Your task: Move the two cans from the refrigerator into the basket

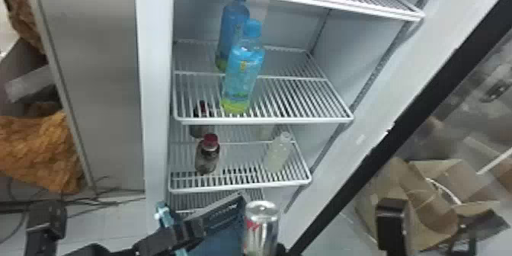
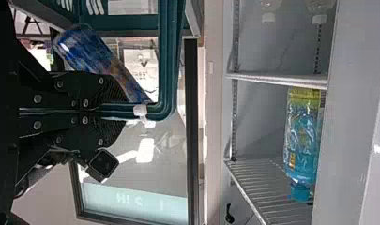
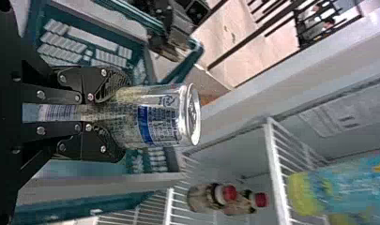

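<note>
And there, clamped the teal plastic basket (image 2: 171, 61) in the left gripper (image 1: 192, 229); held the silver metal can (image 1: 263, 232) upright in the right gripper (image 1: 281, 250), near the basket's right edge!

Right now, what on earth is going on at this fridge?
A robot is moving cans from the fridge into a basket. Its right gripper grips a silver can, not yet let go, near the basket, whose handle the left gripper holds. A blue patterned cylinder, perhaps the other can, shows by the basket. Bottles stand on the fridge shelves.
</note>
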Available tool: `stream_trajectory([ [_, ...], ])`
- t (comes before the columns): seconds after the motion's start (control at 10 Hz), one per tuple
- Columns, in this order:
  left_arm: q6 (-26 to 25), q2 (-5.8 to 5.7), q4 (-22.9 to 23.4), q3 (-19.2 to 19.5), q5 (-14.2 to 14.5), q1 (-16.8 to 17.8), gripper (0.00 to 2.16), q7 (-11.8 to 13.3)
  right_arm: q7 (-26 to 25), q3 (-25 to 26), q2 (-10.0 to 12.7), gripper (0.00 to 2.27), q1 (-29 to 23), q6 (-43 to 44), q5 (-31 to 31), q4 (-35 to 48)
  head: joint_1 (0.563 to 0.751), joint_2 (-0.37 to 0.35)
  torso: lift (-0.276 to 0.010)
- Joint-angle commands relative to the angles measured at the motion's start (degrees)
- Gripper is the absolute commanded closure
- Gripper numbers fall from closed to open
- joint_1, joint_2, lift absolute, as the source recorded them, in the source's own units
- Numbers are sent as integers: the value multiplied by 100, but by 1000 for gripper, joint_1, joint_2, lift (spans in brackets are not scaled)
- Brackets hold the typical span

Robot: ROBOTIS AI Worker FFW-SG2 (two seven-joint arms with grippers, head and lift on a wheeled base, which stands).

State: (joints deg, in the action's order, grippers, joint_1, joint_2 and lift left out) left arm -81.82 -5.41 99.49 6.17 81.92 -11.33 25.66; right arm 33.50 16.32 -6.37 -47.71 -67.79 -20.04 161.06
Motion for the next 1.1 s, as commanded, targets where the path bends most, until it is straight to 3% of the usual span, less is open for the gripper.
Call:
stream_trajectory([
  [0.0, 12, -13, 0, 0, 0, 8, 1197, 0, -1, -44, -5, 765, 32, -83, -122, -124, 695, -331, -35],
  [0.1, 12, -13, 0, 0, 0, 8, 1197, 0, -1, -44, -14, 374, 60, -83, -110, -139, 695, -323, -35],
  [0.2, 12, -22, 0, 0, 0, 8, 1197, 0, -1, -10, -5, 125, 60, -83, -110, -139, 695, -319, -35],
  [0.6, -2, -22, 0, 0, 0, -20, 1197, 0, -1, 333, 83, 110, 74, 423, -99, -251, 695, -333, -35],
  [1.0, 12, -22, 0, -12, 35, -76, 1197, 9, 60, 825, 259, 107, -24, 2575, -190, -1095, 695, -350, -35],
])
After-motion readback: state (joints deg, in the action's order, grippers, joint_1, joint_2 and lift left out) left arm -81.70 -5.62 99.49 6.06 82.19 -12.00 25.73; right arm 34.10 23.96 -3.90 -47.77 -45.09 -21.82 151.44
